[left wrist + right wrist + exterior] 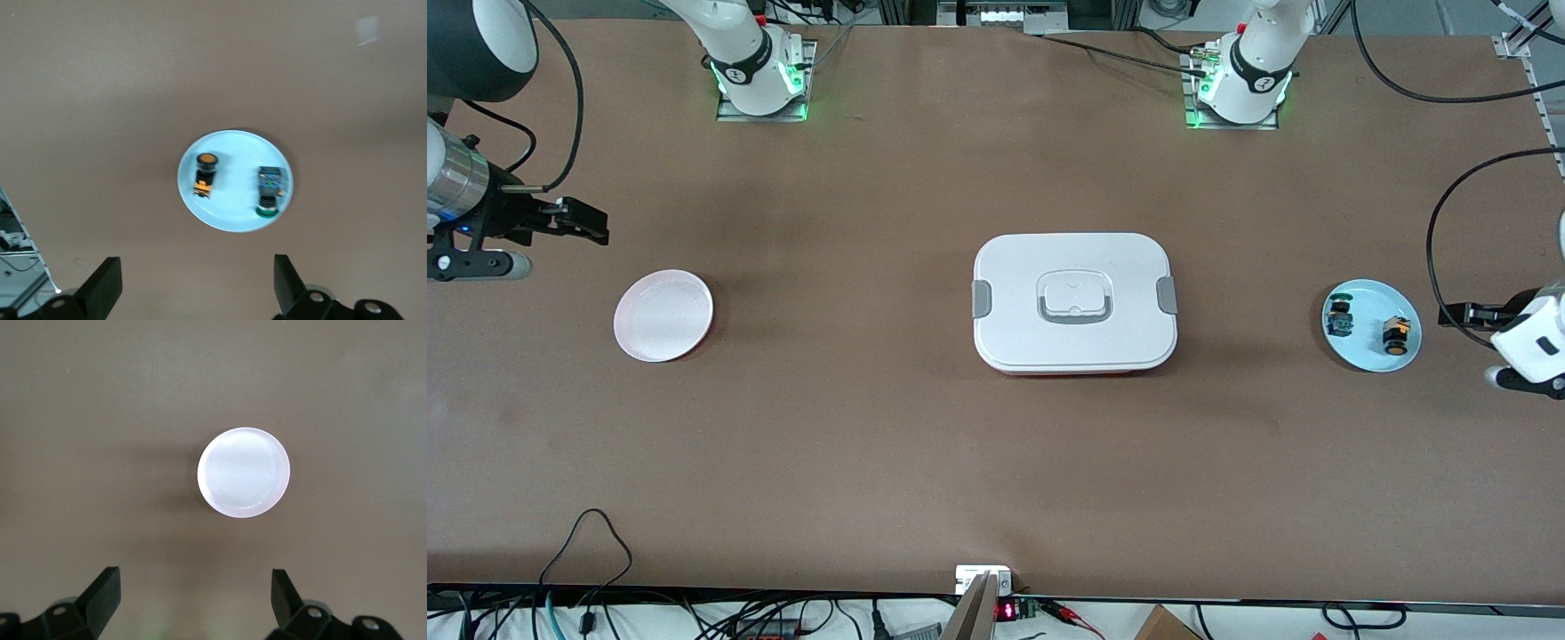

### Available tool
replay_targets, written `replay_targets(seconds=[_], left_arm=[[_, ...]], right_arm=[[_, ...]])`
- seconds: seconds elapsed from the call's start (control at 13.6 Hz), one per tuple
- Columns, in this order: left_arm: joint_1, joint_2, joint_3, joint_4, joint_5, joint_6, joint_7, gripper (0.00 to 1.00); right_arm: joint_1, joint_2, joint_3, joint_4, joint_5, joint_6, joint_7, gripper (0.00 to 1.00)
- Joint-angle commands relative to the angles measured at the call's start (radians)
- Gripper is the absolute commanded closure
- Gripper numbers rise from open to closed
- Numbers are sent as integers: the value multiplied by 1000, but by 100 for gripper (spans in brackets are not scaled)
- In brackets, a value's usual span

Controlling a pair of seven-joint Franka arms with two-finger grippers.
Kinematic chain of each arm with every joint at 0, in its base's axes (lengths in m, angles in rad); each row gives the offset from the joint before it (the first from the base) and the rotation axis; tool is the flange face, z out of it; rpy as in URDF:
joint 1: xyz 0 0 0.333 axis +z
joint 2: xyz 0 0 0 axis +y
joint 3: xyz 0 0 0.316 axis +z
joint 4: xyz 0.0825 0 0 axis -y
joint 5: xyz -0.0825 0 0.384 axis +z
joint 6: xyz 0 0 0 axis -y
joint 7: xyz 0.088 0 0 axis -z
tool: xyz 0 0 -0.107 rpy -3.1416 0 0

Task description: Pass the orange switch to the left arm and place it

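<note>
The orange switch (1396,336) lies on a light blue plate (1369,356) toward the left arm's end of the table. It also shows in the left wrist view (205,175). The white lidded box (1074,302) stands mid-table between the two plates. My left gripper (1458,315) hangs open and empty over the bare table just outside the blue plate; its own view shows the open gripper (197,277) and the plate (233,217). My right gripper (591,224) hangs open and empty over the table beside a pink plate (663,315), as its own view shows (195,587).
A small blue-and-green-topped component (1338,317) lies on the blue plate beside the switch and also shows in the left wrist view (270,190). The pink plate (243,472) is empty. Cables run along the table edge nearest the front camera.
</note>
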Motion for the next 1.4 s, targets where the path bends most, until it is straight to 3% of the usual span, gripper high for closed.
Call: replay_targets(seconds=[0.0,0.22,0.37,0.44,0.66,0.81,1.1,1.32], left_arm=[[1,-44,-45,21,-29,-38,-3,0],[1,-96,-96,20,-39,-50,2,0],[-23,-133,-90,16,-65,-36,2,0],[-80,-183,-63,4,-104,-38,2,0],[-305,-296,224,-54,-289,-33,-10,0],[-393,-368,394,-144,-429,14,-12,0],[-447,-466,444,-299,-431,118,-23,0],[-438,-472,441,-290,-426,100,-32,0]], right_arm=[[25,15,-15,30,6,-12,12,0],[18,-4,-21,-5,8,-10,-28,0],[18,-46,-21,-73,8,54,-27,0],[18,-83,-21,-132,8,110,-28,0],[15,-91,-23,-145,14,129,-24,0],[11,-82,-24,-132,35,122,-28,0],[11,-76,-24,-80,69,117,30,0],[9,-77,-24,-56,57,99,21,0]])
